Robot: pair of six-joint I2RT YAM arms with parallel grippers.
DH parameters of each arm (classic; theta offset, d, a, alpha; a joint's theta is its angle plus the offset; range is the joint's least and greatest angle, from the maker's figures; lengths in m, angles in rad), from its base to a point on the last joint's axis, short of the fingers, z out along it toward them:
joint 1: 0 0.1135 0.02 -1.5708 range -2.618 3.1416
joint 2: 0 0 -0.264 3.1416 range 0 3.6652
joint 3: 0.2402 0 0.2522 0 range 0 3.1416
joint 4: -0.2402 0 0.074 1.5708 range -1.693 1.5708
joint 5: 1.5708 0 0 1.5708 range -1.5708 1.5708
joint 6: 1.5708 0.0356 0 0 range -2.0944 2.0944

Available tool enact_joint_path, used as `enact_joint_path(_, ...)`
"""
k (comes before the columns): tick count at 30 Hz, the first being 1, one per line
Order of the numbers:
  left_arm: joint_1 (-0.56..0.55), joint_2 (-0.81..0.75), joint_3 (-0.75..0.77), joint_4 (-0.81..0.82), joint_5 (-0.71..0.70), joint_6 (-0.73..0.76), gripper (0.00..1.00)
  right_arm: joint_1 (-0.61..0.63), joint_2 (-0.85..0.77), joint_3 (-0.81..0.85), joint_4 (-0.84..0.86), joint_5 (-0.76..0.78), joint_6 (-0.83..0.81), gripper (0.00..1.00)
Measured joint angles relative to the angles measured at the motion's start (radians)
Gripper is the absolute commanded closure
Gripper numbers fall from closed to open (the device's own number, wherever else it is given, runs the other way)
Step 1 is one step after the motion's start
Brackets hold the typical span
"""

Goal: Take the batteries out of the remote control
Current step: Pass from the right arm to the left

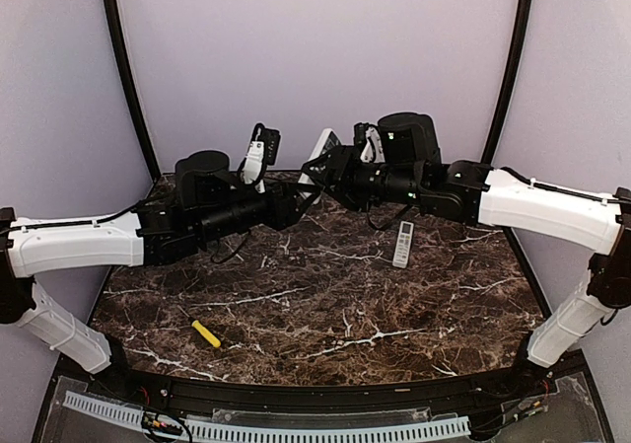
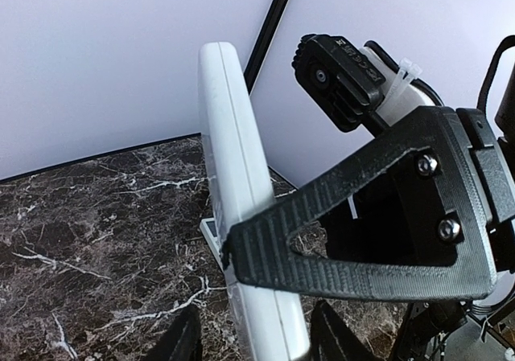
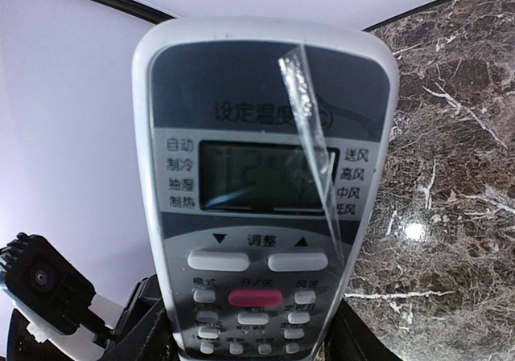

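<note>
From above, we see the remote (image 1: 320, 151) standing nearly on end above the back of the table (image 1: 325, 305), with both arms stretched inward to it. The left wrist view has it edge-on, the left hand (image 2: 257, 341) straddling its lower end; we cannot tell whether it grips. In the right wrist view the buttons face us, screen end up, and the right hand (image 3: 253, 329) clamps it.

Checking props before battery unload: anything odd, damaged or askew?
Yes: a strip of clear plastic film slants loose across the display of the white-and-grey rectangular remote control in the right gripper. It looks like peeling protective film or tape, not breakage. Nothing else stands out.
</note>
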State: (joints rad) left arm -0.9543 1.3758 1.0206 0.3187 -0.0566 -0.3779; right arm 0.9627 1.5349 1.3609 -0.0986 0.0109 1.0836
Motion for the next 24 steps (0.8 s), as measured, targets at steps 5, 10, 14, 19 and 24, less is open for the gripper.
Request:
enact_joint_path(5,0.0,0.016,0.01,-0.002,-0.008,-0.011,0.7,0.0,0.0,0.0,0.0,0.0,0.008,0.99)
enact_joint_path(10,-0.005,0.018,0.011,0.0,-0.012,-0.018,0.85,0.0,0.001,0.0,-0.004,0.001,0.015,0.95)
enact_joint_path(14,-0.008,0.021,0.011,-0.019,-0.034,0.004,0.97,0.002,0.007,0.0,-0.014,0.016,0.031,0.87)
enact_joint_path(19,-0.008,0.021,0.011,-0.027,-0.039,0.003,1.0,0.003,0.01,-0.002,-0.014,0.019,0.038,0.65)
enact_joint_path(24,-0.008,0.021,0.011,-0.041,-0.038,-0.001,1.0,0.002,0.006,-0.017,-0.008,0.039,0.037,0.15)
